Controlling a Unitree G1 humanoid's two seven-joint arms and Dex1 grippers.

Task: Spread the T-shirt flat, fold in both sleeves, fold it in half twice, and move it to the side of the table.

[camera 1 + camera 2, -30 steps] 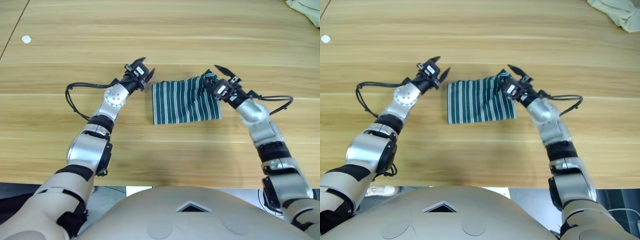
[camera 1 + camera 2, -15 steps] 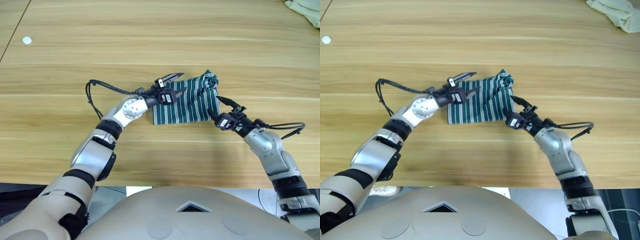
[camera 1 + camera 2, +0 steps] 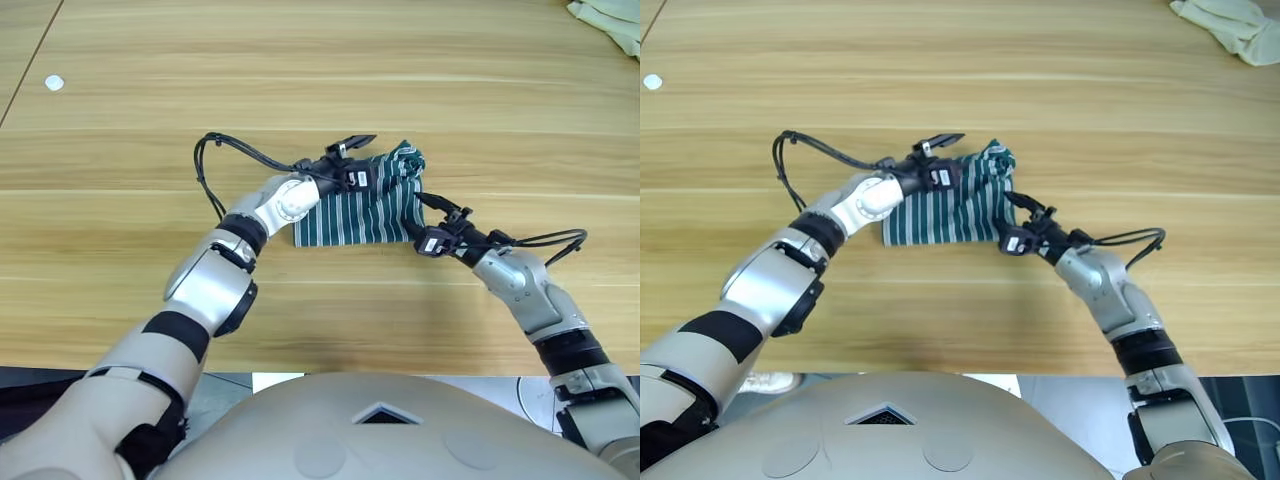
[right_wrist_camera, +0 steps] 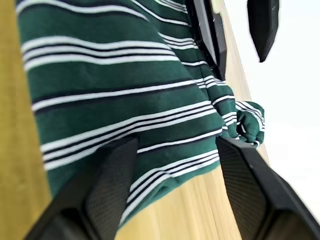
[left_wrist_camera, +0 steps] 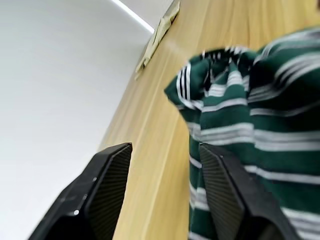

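The T-shirt [image 3: 365, 205], green with white stripes, lies folded into a small rectangle at the table's middle, with a bunched far right corner [image 5: 215, 75]. My left gripper [image 3: 366, 160] is open at the shirt's far edge, one finger [image 5: 227, 200] over the cloth and the other [image 5: 102, 192] over bare wood. My right gripper [image 3: 424, 226] is open at the shirt's near right corner, its fingers [image 4: 117, 185] straddling the striped edge [image 4: 125, 100]. Neither gripper holds the cloth.
A pale crumpled cloth [image 3: 1230, 25] lies at the table's far right corner. A small white spot [image 3: 54, 83] marks the far left. Bare wooden table [image 3: 300, 70] stretches on all sides of the shirt. Black cables [image 3: 215, 165] loop off both wrists.
My left gripper swung from left of the shirt onto its far edge. My right gripper dropped from the far right corner to the near right corner. The shirt slid slightly left.
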